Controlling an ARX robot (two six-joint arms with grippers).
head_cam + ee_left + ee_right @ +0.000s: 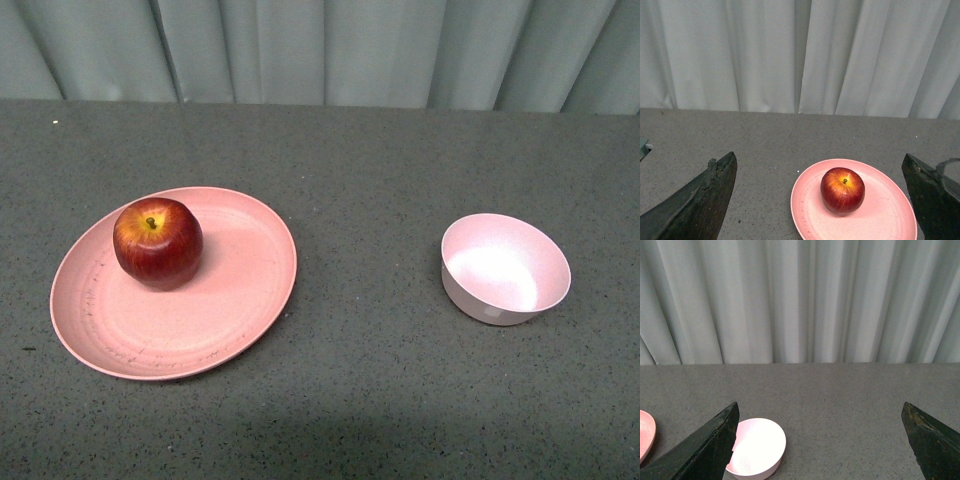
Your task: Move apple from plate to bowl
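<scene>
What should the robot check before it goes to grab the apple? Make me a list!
1. The apple sits on the plate, stem up: ok.
2. The bowl is empty and open side up: ok.
3. The left gripper has its jaws wide apart, with the apple ahead between them: ok.
4. The right gripper has its jaws wide apart and holds nothing: ok.
5. The table between plate and bowl has nothing in the way: ok.
6. The left gripper is near enough to reach the apple: cannot tell.
</scene>
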